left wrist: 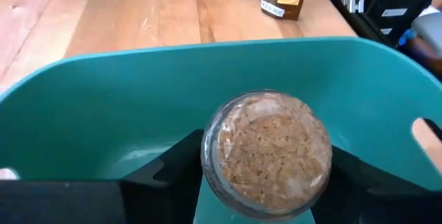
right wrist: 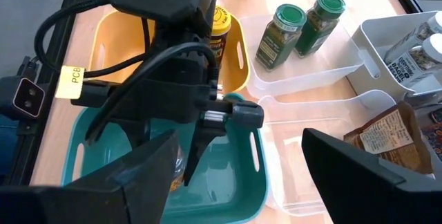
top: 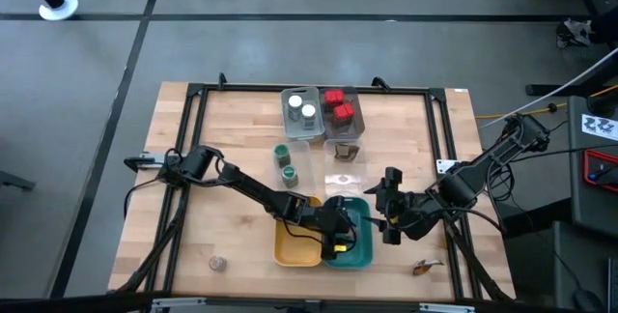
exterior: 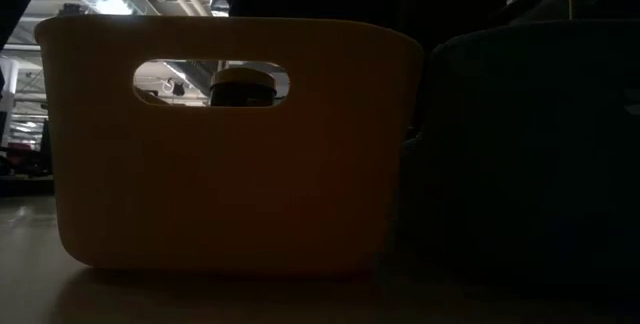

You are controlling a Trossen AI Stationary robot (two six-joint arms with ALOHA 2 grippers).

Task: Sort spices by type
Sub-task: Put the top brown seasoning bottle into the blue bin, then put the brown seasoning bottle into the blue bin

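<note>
Teal is the colour of the tray [top: 359,245] where the left hand [top: 335,233] is busy. It sits at the front of the desk [top: 241,139], touching a yellow tray [top: 290,245] beside it.

Count the spices. Two white-lidded jars [top: 301,108] stand in a grey tray [top: 295,128] at the back. Two red boxes [top: 336,105] sit in the next tray [top: 351,129]. Two green-lidded jars [right wrist: 298,23] stand in a clear tray [right wrist: 304,79]. One yellow jar [right wrist: 219,34] is inside the yellow tray. One brown packet [right wrist: 390,133] rests in another clear tray [right wrist: 311,113]. One small round tin [top: 218,264] lies alone near the desk's front left corner. One brown packet sits near the front right.

One more jar [left wrist: 266,153] is in the left hand. This glass jar is full of brown crumbs. The hand's dark fingers [left wrist: 179,158] sit on both sides of it, set narrow, and the jar is down inside the teal tray. It is hard to tell if the fingers press it or have just let go.

The right hand [top: 388,207] hangs just beside the teal tray, on its right. Its two fingers [right wrist: 359,162] stand wide apart and hold nothing.
</note>
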